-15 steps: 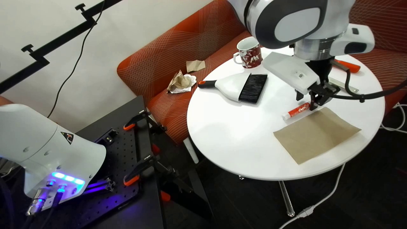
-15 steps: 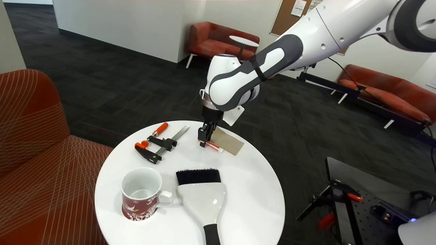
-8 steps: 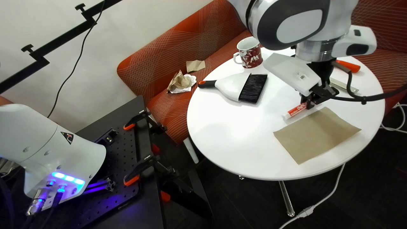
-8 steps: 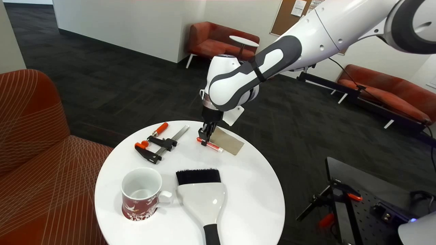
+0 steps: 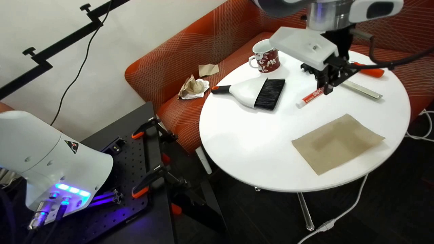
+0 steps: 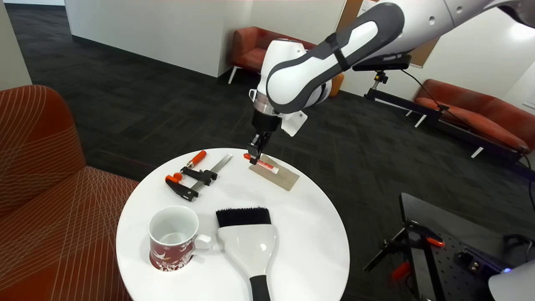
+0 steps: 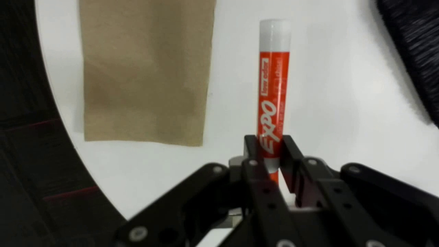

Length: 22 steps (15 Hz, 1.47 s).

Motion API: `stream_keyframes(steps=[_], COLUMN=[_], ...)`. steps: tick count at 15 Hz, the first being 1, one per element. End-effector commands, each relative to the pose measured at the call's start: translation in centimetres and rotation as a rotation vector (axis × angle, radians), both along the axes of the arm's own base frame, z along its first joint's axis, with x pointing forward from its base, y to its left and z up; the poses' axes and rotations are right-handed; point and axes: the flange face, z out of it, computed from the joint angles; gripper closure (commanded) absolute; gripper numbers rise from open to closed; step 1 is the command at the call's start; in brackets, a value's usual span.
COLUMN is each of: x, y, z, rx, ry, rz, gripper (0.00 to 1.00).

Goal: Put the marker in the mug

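Observation:
The red-orange and white marker (image 7: 273, 85) is held between the fingertips of my gripper (image 7: 269, 146). The fingers grip it near its red end; the white end points away from the fingers. In both exterior views the marker (image 5: 309, 97) (image 6: 267, 166) is raised above the table and lies roughly level. My gripper (image 5: 324, 88) (image 6: 253, 158) is over the far part of the table from the mug. The white mug (image 5: 268, 61) with a dark red pattern stands upright, and its open top shows in an exterior view (image 6: 170, 253). The mug is out of the wrist view.
A white brush (image 5: 245, 92) (image 6: 249, 242) with black bristles (image 7: 416, 51) lies beside the mug's handle. A red-and-black clamp (image 6: 196, 177) lies between mug and gripper side. A tan sheet (image 5: 339, 145) (image 7: 147, 75) lies flat near the edge of the round white table (image 5: 244, 145).
My gripper was around the marker on the table, then closed on it. Now it has risen with the marker, off the table beside the tan sheet.

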Motion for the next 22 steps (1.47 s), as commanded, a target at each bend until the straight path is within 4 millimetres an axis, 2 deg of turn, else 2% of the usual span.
stream_keyframes(steps=[1,6,14,17,19,20,22], x=[-2.7,-4.5,-6.5,-7.0,-7.3,-6.0,-6.3], y=[2.0,6.5,14.6,16.6,17.1,16.8,17.2], z=[5.0,9.0,13.3,14.8,15.5,14.3,14.9], rx=[-0.010,-0.006,0.000,-0.006,-0.023,0.003,-0.006], ry=[-0.007,-0.036,-0.091,-0.115,-0.115,-0.095,-0.099], rz=[0.033,0.095,0.228,0.265,0.286,0.276,0.292], gripper=[0.95,0.95,0.95,0.95,0.95,0.81,0.81])
